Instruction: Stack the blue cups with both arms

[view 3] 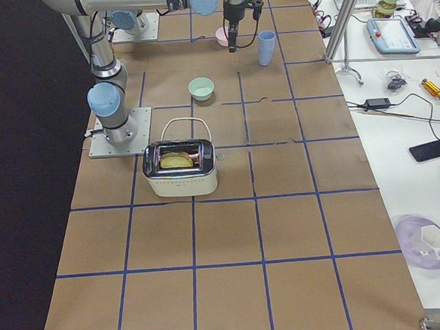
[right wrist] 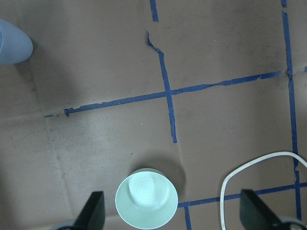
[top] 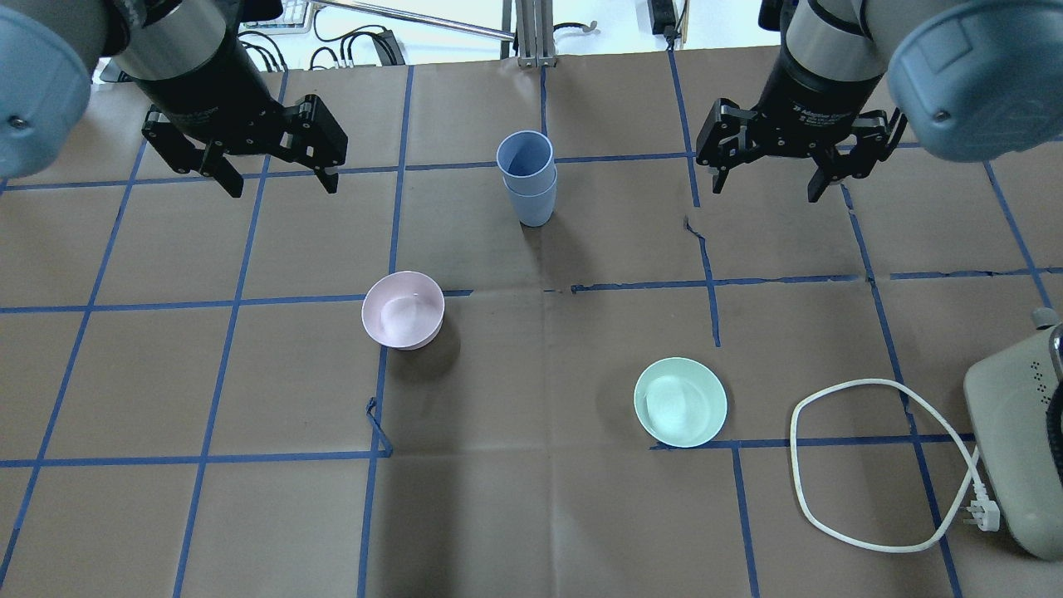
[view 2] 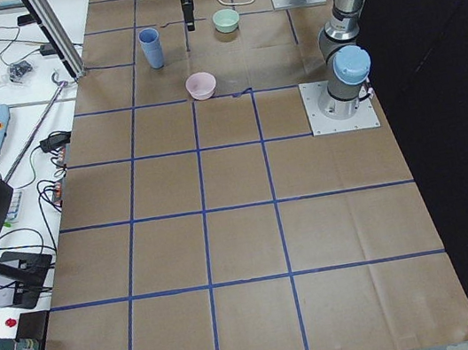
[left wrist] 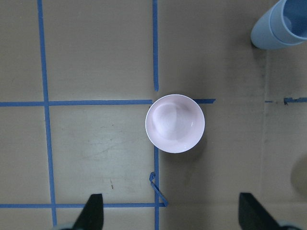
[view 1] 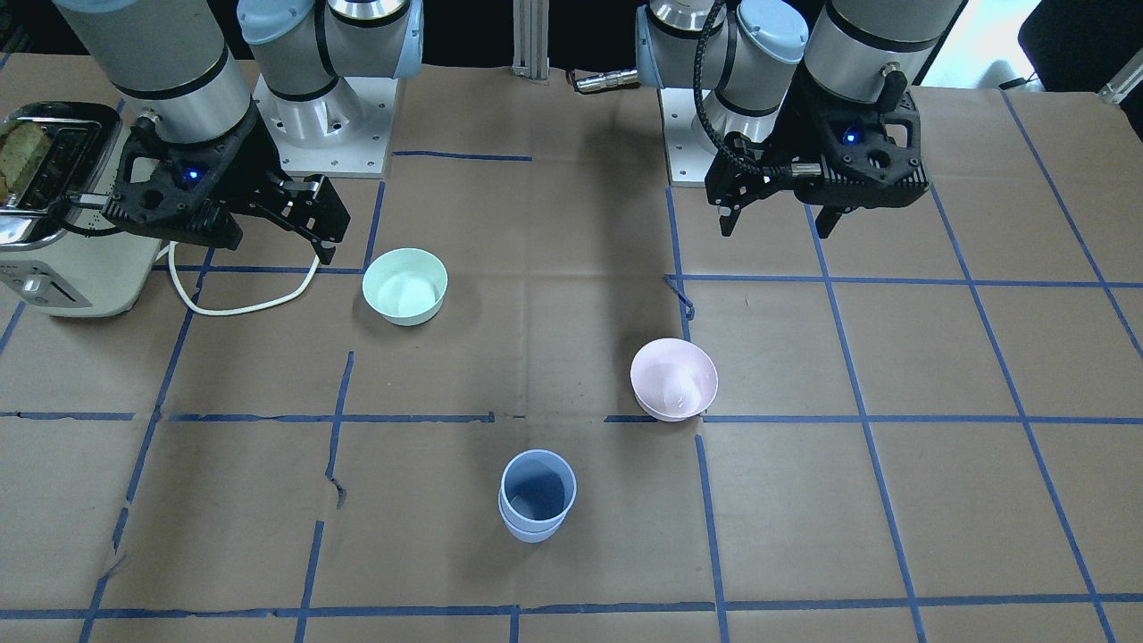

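The two pale blue cups (view 1: 536, 496) stand nested, one inside the other, upright on the brown paper at the table's middle, on the side far from the robot's base; they also show in the overhead view (top: 526, 178) and at the corner of the left wrist view (left wrist: 283, 24). My left gripper (top: 282, 184) hangs open and empty above the table, well to the left of the cups; it also shows in the front-facing view (view 1: 775, 223). My right gripper (top: 766, 189) hangs open and empty, well to their right.
A pale pink bowl (top: 403, 309) sits below my left gripper. A mint-green bowl (top: 680, 401) sits nearer the right arm's base. A cream toaster (top: 1017, 448) with a looped white cable (top: 872, 465) stands at the right edge. Blue tape lines grid the paper.
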`<action>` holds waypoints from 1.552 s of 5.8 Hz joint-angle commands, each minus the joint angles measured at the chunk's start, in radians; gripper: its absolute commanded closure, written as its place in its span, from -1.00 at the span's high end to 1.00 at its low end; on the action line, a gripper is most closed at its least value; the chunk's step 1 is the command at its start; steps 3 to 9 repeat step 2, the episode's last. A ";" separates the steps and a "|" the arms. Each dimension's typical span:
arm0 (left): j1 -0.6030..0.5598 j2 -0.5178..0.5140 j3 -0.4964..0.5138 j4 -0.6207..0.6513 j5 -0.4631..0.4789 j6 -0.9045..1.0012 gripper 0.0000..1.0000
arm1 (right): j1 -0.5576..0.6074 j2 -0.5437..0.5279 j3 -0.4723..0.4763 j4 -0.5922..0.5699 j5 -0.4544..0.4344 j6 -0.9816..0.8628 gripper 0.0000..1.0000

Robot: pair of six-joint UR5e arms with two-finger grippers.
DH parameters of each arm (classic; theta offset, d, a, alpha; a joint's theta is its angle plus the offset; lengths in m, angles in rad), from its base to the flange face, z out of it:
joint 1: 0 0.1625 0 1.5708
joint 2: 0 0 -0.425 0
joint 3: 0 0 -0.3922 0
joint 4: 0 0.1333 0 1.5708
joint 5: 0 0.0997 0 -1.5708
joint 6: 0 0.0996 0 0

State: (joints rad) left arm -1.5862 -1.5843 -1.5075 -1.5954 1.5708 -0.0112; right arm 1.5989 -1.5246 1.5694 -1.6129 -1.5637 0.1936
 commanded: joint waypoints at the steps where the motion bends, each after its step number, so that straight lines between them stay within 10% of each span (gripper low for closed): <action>1: 0.000 0.001 0.000 0.000 0.000 0.000 1.00 | 0.001 0.003 -0.002 -0.002 -0.001 -0.005 1.00; 9: 0.000 0.001 0.000 0.000 0.000 0.000 1.00 | 0.001 0.001 0.003 -0.002 0.001 -0.005 1.00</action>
